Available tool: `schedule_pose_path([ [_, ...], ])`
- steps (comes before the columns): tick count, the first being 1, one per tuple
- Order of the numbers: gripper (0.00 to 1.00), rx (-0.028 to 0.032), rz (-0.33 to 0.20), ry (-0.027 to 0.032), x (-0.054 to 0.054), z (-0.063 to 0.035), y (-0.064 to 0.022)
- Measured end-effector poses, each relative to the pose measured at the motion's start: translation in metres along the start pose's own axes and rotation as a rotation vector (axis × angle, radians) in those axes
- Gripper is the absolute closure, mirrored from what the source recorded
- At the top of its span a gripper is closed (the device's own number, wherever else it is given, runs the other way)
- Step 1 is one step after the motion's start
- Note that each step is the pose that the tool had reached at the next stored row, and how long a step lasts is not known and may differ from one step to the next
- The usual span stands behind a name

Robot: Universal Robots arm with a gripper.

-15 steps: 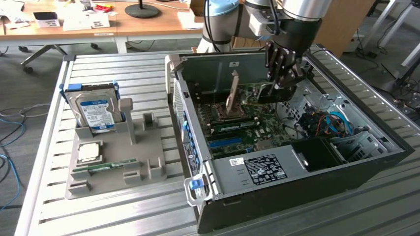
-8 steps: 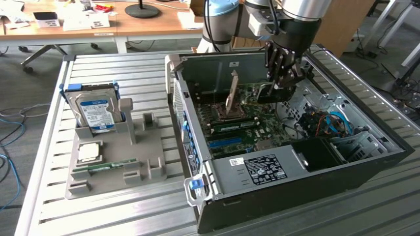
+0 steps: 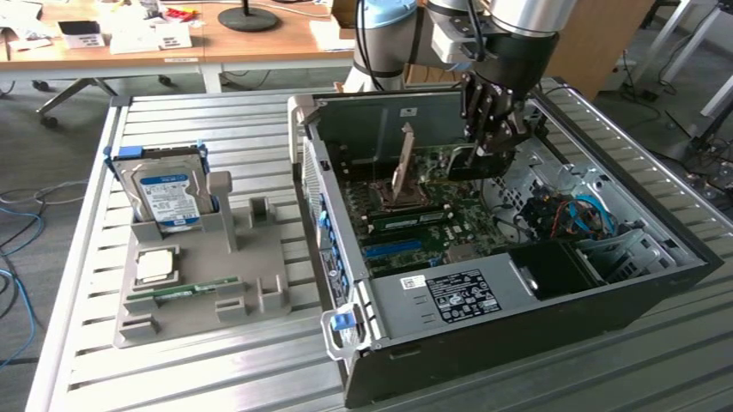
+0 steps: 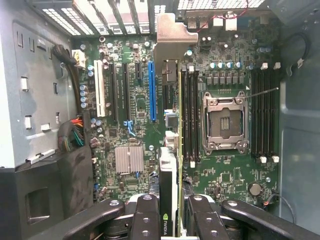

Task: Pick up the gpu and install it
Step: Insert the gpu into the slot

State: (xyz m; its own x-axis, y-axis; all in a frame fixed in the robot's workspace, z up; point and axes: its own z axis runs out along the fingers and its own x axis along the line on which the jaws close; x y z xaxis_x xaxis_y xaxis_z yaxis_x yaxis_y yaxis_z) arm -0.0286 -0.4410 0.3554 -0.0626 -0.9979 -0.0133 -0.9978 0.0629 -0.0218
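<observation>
My gripper [image 3: 495,137] hangs inside the open computer case [image 3: 458,343], over the green motherboard [image 3: 413,227]. In the wrist view my gripper [image 4: 170,220] is shut on the gpu [image 4: 168,175], which shows edge-on between the black fingers [image 4: 145,220]. Its dark body carries a green logo, and its silvery bracket [image 4: 172,35] points toward the case's rear slots. The card hovers above the board, close beside the long blue slot [image 4: 151,90]. In the exterior view the gpu [image 3: 472,163] shows as a dark block under the fingers.
A grey holder [image 3: 195,283] on the slatted table carries a hard drive with a blue label [image 3: 166,193], a square chip [image 3: 157,264] and a green RAM stick [image 3: 189,290]. The processor socket [image 4: 225,122] stands open with its lever raised [image 3: 403,167]. Cables lie in the case's right part [image 3: 578,215].
</observation>
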Motion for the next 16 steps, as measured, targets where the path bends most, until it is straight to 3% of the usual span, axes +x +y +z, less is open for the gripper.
schedule_pose_path([
  [16, 0.73, 0.0000, 0.000, 0.0000, 0.012, 0.0066, 0.0008],
])
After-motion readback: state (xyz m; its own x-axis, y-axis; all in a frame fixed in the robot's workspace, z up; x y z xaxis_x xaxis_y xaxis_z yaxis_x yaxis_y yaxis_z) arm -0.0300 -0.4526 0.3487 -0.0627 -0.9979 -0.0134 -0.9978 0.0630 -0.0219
